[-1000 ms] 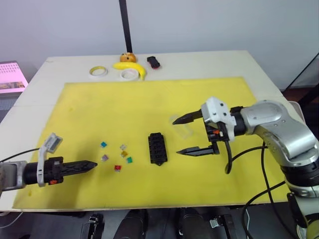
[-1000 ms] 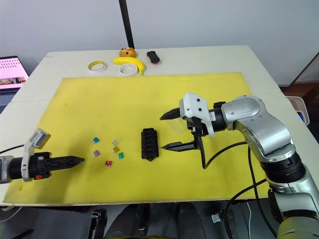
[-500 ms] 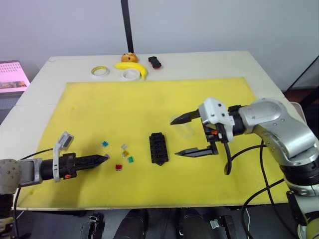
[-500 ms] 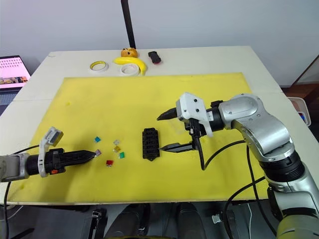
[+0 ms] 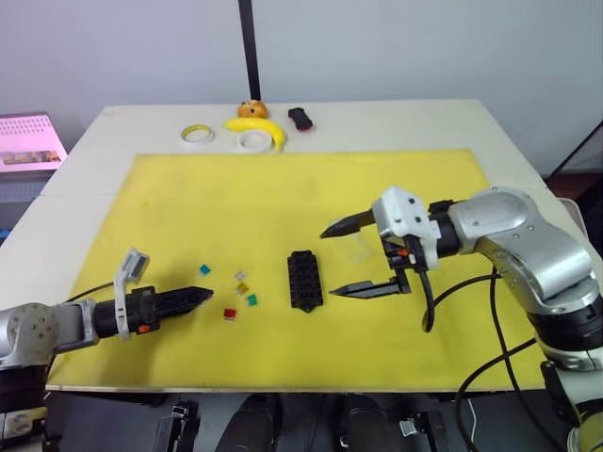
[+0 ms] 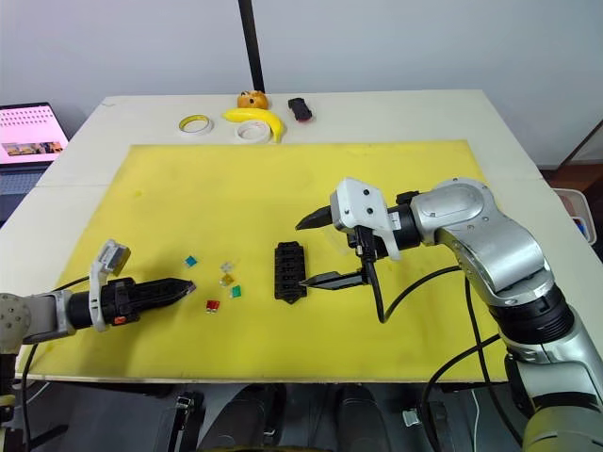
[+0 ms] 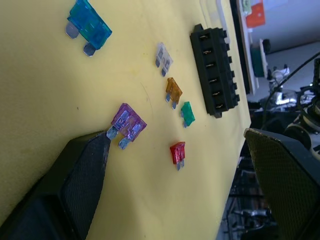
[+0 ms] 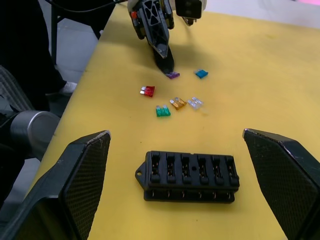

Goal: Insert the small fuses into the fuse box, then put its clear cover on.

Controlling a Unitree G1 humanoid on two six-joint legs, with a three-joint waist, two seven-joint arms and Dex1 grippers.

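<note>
The black fuse box (image 5: 303, 280) lies on the yellow mat (image 5: 188, 207), its slots empty. Left of it are the small fuses: blue (image 5: 204, 270), grey (image 5: 239, 276), yellow (image 5: 242, 287), green (image 5: 251, 300), red (image 5: 229, 314) and purple (image 7: 127, 122). My left gripper (image 5: 203, 297) is open and turned on its side, with one fingertip (image 7: 102, 145) touching the purple fuse. My right gripper (image 5: 330, 261) hangs wide open just right of the fuse box. The clear cover (image 5: 359, 247) shows faintly on the mat behind its fingers.
At the table's far edge lie a banana (image 5: 259, 127), two white tape rolls (image 5: 196, 134) (image 5: 251, 141), a small orange object (image 5: 251, 108) and a black-and-red object (image 5: 300, 117). A black pole (image 5: 250, 47) rises behind them. A pink screen (image 5: 33, 141) sits off the table's left.
My left gripper has slid right along the mat until its tip reached the purple fuse. The right gripper has stayed open beside the fuse box. The camera view has shifted slightly.
</note>
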